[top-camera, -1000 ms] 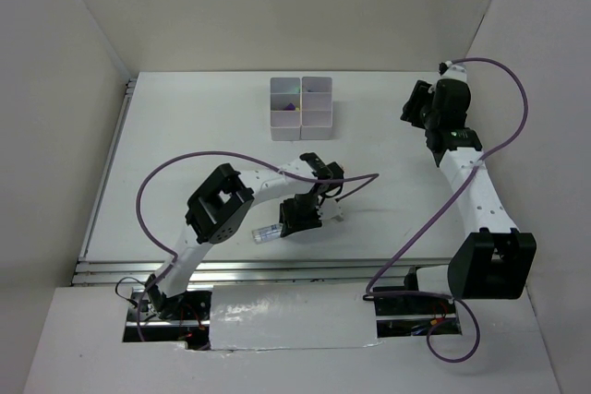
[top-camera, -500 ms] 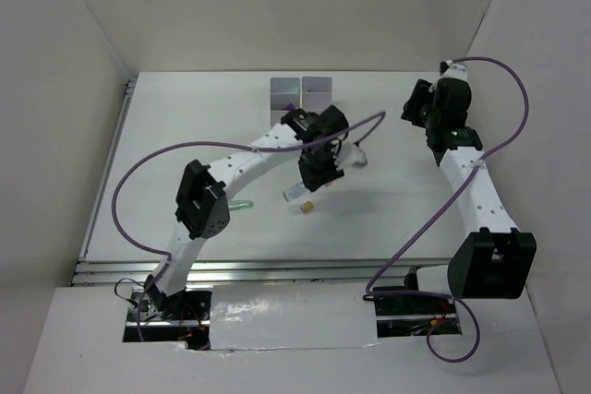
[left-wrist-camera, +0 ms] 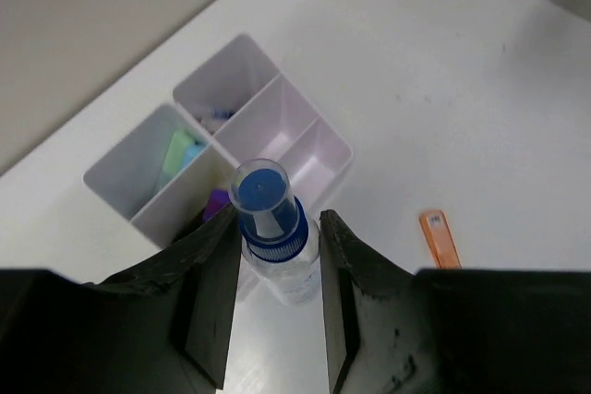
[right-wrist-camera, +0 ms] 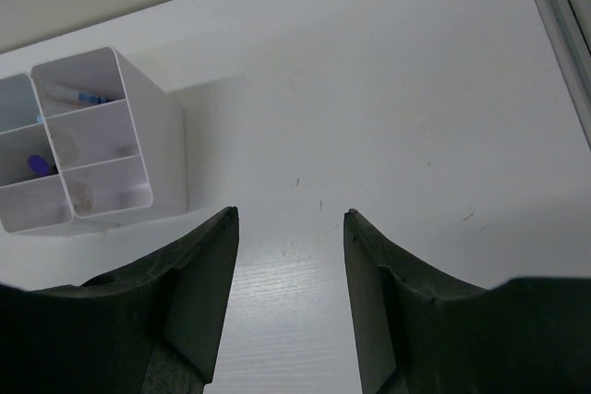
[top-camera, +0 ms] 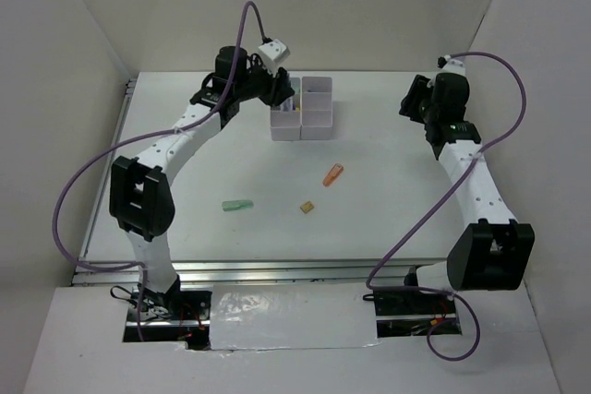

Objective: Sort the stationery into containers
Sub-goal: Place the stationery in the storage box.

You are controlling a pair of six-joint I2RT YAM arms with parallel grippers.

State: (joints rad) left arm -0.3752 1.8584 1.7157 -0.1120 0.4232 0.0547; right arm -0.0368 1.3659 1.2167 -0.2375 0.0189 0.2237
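My left gripper (left-wrist-camera: pixel 279 217) is shut on the white tube with a blue cap (left-wrist-camera: pixel 274 244) and holds it upright just over the near edge of the white containers (left-wrist-camera: pixel 319 140). In the top view that gripper (top-camera: pixel 281 91) hovers at the left side of the containers (top-camera: pixel 317 120). Their compartments hold green and light-blue markers (left-wrist-camera: pixel 179 150), a purple one (left-wrist-camera: pixel 217 200) and a thin pen (right-wrist-camera: pixel 79 96). On the table lie an orange marker (top-camera: pixel 333 174), a green marker (top-camera: pixel 237 205) and a tan block (top-camera: pixel 306 207). The right gripper (right-wrist-camera: pixel 291 219) is open and holds nothing, off to the right of the containers (right-wrist-camera: pixel 162 149).
White walls enclose the table on three sides. A metal rail (top-camera: pixel 113 163) runs along the left edge, and another shows in the right wrist view (right-wrist-camera: pixel 559 6). Purple cables loop above both arms.
The left arm has swung from mid-table up to the containers, carrying the tube. The orange marker, green marker and tan block now lie uncovered. The right arm has barely moved.
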